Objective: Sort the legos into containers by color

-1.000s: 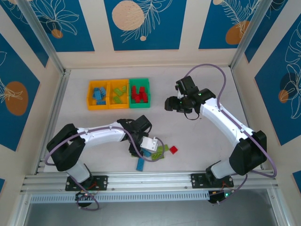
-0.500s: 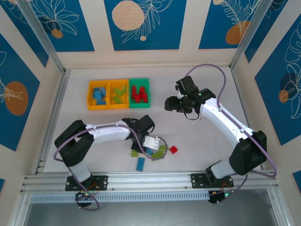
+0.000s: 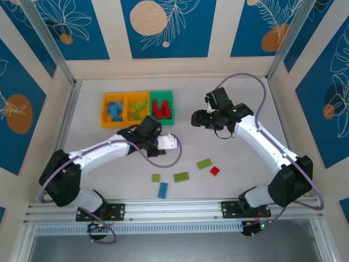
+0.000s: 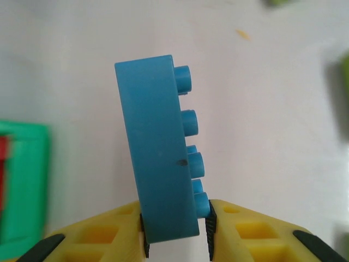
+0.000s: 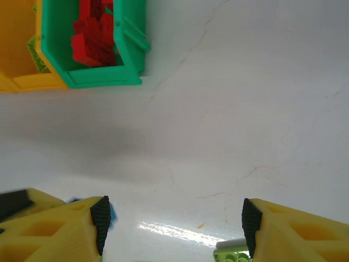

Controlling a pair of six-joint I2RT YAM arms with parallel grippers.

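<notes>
I find the table [image 3: 240, 180] carrying three containers [image 3: 126, 94] in a row, far left: the left orange-yellow bin [image 3: 103, 112] holds blue, the middle bin [image 3: 136, 124] lime, the green bin [image 3: 161, 123] red, so destinations are fixed. The left gripper [image 4: 175, 234], just short of the bins, is clamped on a blue brick [image 4: 161, 142] by one end, presumably bound for the left bin. The right gripper [image 5: 174, 224] hangs empty, jaws apart, beside the green bin. Loose on the near table: three lime bricks [image 3: 181, 177], a second blue piece [image 3: 163, 190], one red brick [image 3: 215, 171].
</notes>
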